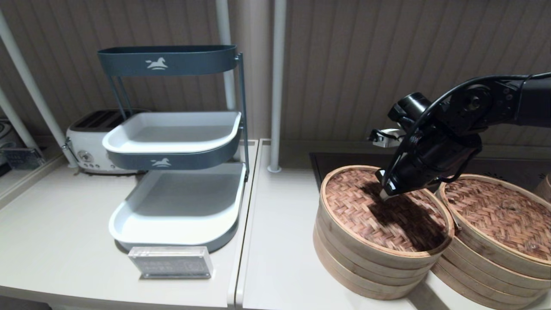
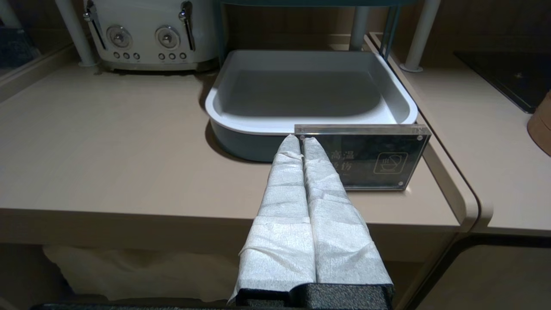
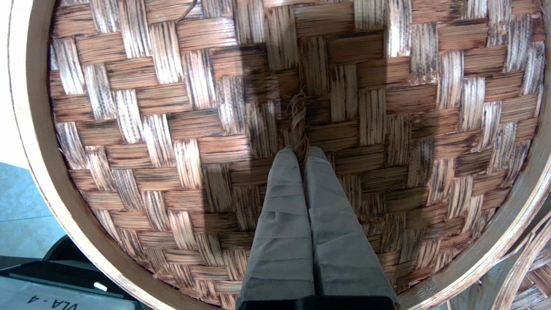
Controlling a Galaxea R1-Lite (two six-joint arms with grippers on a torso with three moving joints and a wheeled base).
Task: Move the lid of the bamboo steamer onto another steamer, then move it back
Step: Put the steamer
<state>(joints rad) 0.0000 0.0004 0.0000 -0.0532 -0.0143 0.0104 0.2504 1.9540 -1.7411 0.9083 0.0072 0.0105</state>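
Note:
The bamboo steamer lid [image 1: 366,206], reddish-brown weave in a pale rim, lies on the left stack of pale rings [image 1: 344,258] on the counter's right side. My right gripper [image 1: 385,193] reaches down onto the lid's centre. In the right wrist view its wrapped fingers [image 3: 280,206] are shut on the twisted fibre loop [image 3: 298,116] in the middle of the lid [image 3: 172,129]. Another steamer [image 1: 495,211], with its own woven lid, stands touching it on the right. My left gripper [image 2: 301,138] is shut and empty, parked at the counter's front edge, out of the head view.
A tiered tray rack [image 1: 176,142] and a white toaster [image 1: 88,144] stand at the back left. An acrylic sign [image 1: 171,261] stands before the rack. A dark cooktop [image 1: 344,159] lies behind the steamers, and a white post [image 1: 275,86] rises nearby.

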